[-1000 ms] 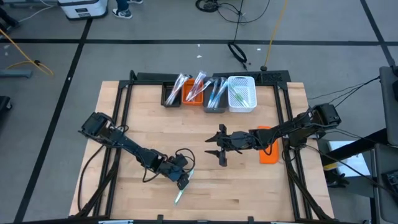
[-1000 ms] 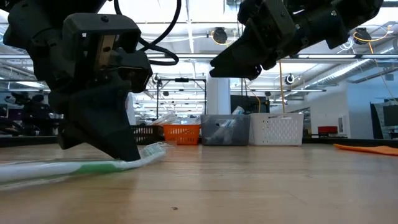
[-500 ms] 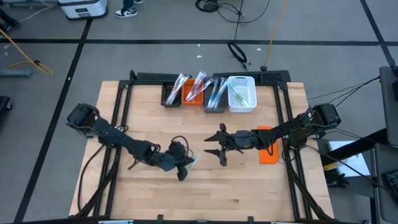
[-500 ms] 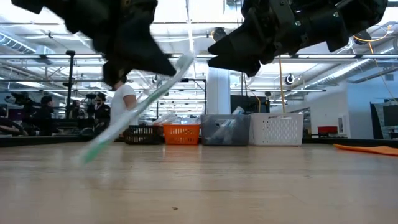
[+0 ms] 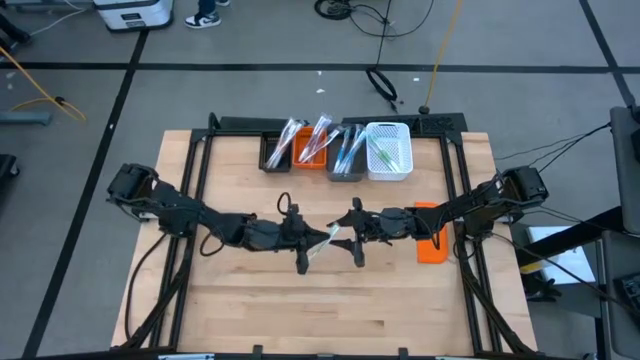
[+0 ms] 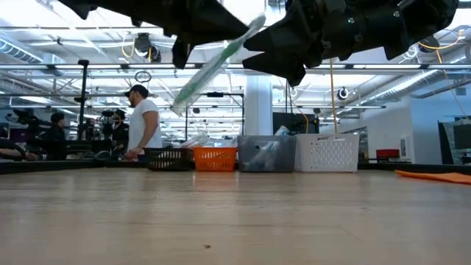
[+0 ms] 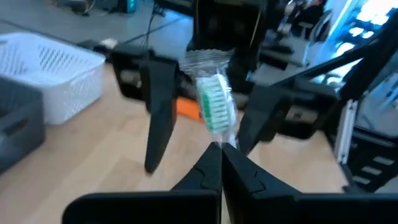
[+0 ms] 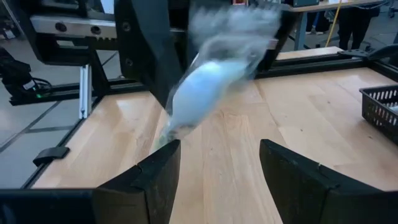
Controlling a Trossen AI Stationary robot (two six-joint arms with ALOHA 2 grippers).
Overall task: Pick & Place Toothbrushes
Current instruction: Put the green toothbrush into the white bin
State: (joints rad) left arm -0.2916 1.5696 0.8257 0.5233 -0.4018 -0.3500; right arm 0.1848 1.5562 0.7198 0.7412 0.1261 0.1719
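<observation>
Overhead, wood table [image 5: 400, 310], bins [image 5: 338, 150] at far edge; person [image 6: 142, 121] bkgd.

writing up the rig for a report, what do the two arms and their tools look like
Both arms are dark, slim, jointed links with black cables looping alongside. The left tool and right tool are matte black, each ending in two flat, tapered fingers. No markings are readable.

Pale wooden tabletop [image 5: 250, 310], framed by black rails. Along its far edge four bins stand side by side in a row: black bin [image 5: 274, 151], orange bin [image 5: 310, 150], grey bin [image 5: 346, 158], white basket [image 5: 389, 151]. Near the right edge lies a flat orange block [image 5: 432, 249], well apart from the bins.
</observation>
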